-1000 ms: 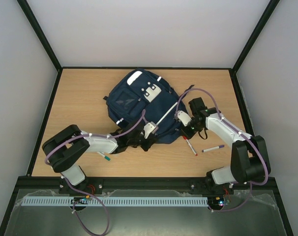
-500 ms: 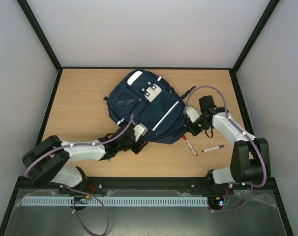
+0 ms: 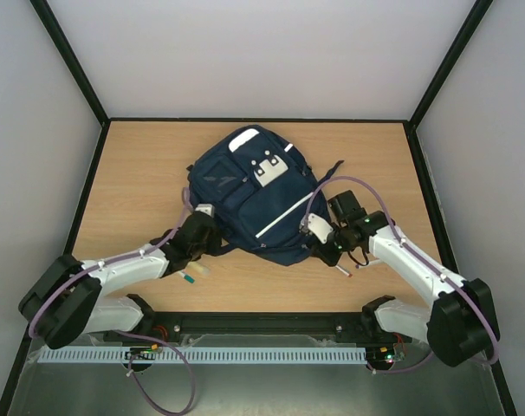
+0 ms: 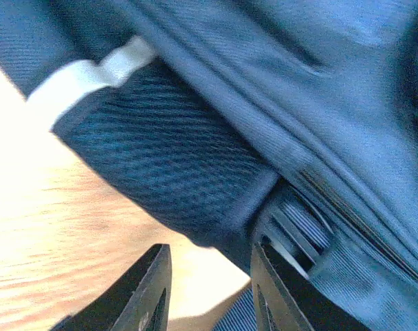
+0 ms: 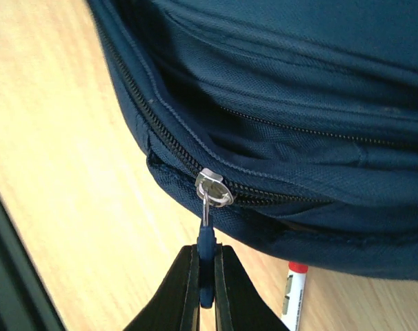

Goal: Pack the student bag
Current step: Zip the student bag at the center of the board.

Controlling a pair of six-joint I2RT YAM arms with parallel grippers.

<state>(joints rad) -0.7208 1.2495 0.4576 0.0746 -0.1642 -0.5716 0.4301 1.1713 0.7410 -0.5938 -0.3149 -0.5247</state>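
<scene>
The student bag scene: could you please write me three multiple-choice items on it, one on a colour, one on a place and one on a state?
1. What colour is the fabric of the student bag?
A. Red
B. Navy blue
C. Yellow

2. Where does the red-capped marker lie?
A. On top of the bag
B. At the far left corner
C. On the table, at the bag's edge

3. What is the right end effector doing?
A. Shut on the zipper pull
B. Open above the table
C. Shut on a marker

Answers: 1 B, as every view shows dark blue cloth. 2 C, as the right wrist view shows the marker on the wood, poking out from under the bag's edge. 3 A, as the right wrist view shows the fingers pinching the blue tab that hangs from the slider.
</scene>
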